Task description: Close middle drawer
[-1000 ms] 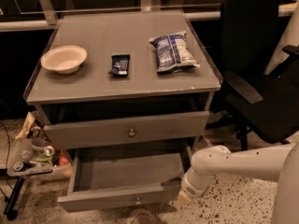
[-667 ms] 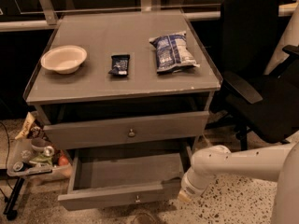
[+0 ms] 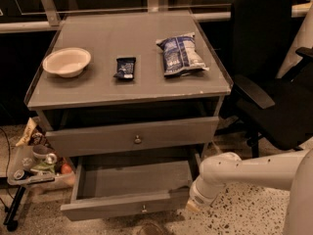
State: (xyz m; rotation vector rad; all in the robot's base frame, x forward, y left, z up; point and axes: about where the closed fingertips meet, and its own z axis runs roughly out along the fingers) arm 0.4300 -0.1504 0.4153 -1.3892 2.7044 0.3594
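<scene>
- Nothing's really changed from before: the middle drawer (image 3: pixel 112 208) is still pulled way out.
- The gripper (image 3: pixel 194 206) is at its right front corner; can't tell if the claw's wide or narrow.
- On top: one bowl (image 3: pixel 66 61), one snack bar (image 3: pixel 125 67), one chip bag (image 3: pixel 180 55).

Smooth white arm (image 3: pixel 254 170), tan-tipped tool (image 3: pixel 193 205) lower right

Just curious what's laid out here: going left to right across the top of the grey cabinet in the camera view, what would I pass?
Bowl → dark snack bar → blue chip bag. The gripper is lower down, at the right front corner of the pulled-out drawer.
</scene>
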